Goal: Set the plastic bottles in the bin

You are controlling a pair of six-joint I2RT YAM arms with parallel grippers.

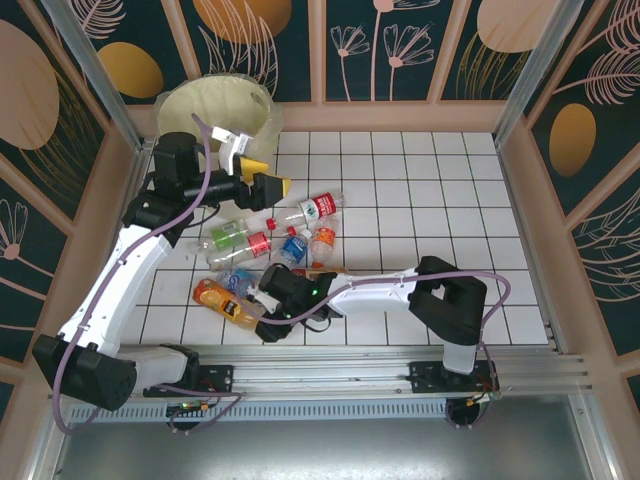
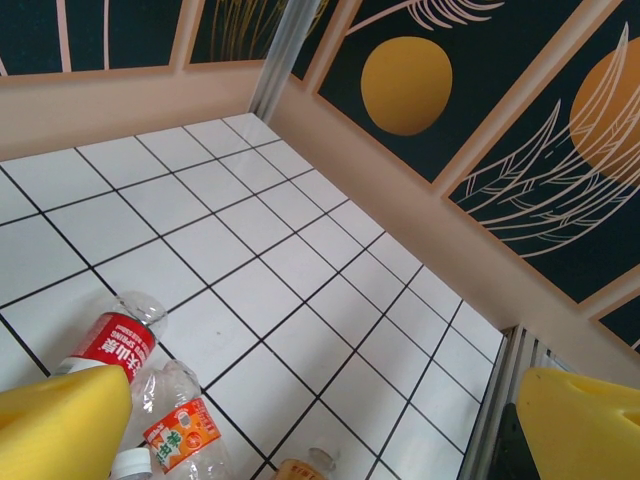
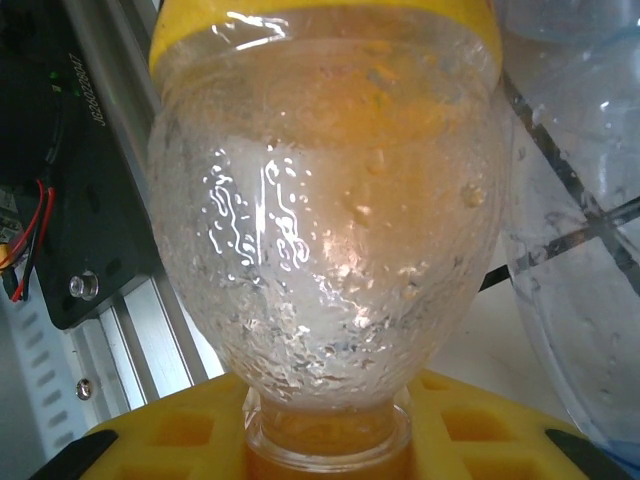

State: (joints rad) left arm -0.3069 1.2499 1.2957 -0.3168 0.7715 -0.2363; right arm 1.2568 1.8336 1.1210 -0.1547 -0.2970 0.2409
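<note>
The orange bottle (image 3: 325,250) looks grasped, neck pinched in the right gripper (image 3: 325,445); next, I'd say, a lift toward the bin (image 1: 172,100) at eleven o'clock; left gripper (image 1: 266,176) spread.

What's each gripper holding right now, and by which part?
Right gripper is shut on the orange bottle, clamped at its neck. Left gripper is open and holds nothing.

Clear, dimpled, glossy plastic bottle (image 3: 320,230); smooth, glossy white-tiled counter (image 2: 300,260); ribbed matt metal rail (image 3: 130,330).
</note>
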